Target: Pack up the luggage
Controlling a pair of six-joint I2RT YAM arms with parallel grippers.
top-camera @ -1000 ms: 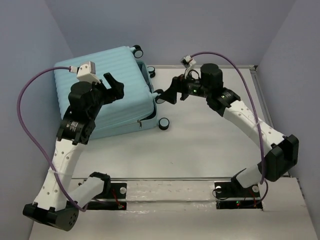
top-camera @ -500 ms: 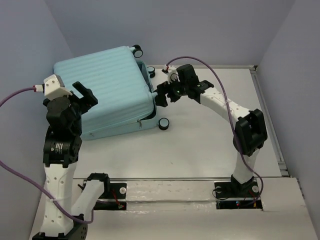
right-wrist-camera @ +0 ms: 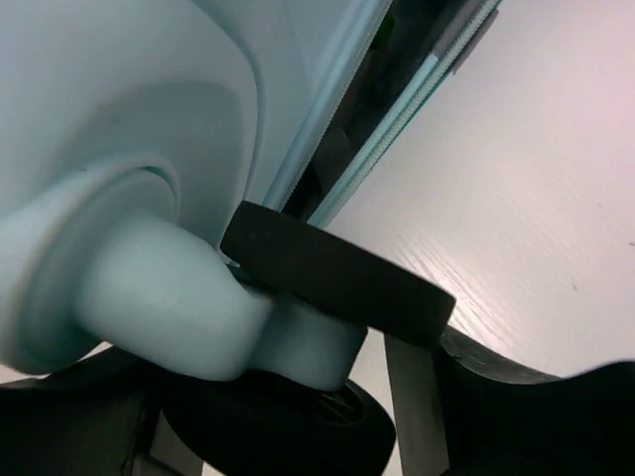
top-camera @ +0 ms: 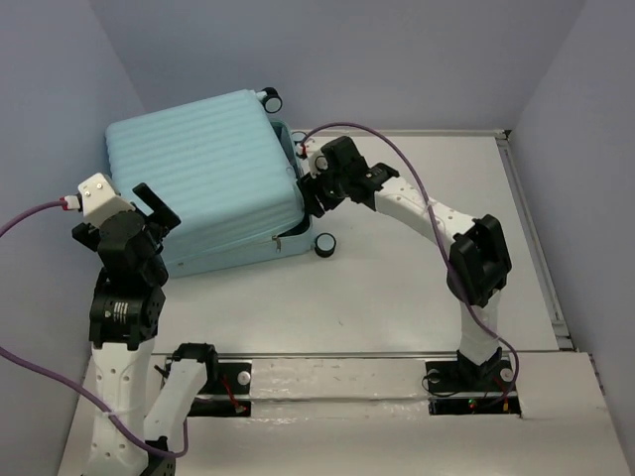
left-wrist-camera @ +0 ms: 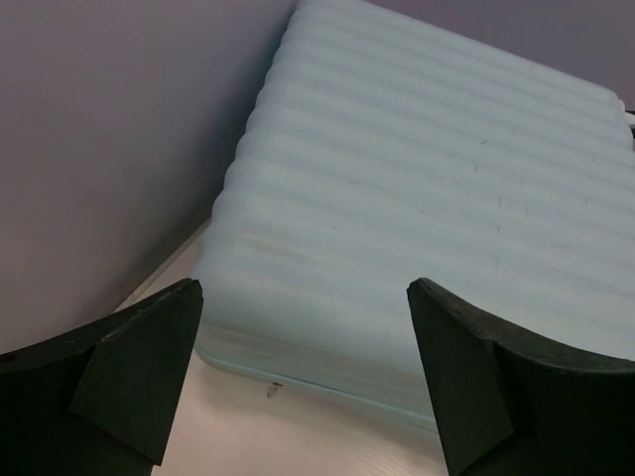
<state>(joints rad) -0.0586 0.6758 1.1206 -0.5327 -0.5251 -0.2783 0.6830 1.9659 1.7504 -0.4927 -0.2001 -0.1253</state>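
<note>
My right pincer sits right at the pale blue plastic wheel holder; how wide it is, I cannot tell. My left pincer is wide and empty. The big pale blue ribbed hard suitcase lies far left, lid nearly shut. If I push wrong, it could slide away.

The luggage shell is ribbed plastic with a soft sheen; its 4 o'clock caster is matt black; the tabletop is smooth, finely grained.
</note>
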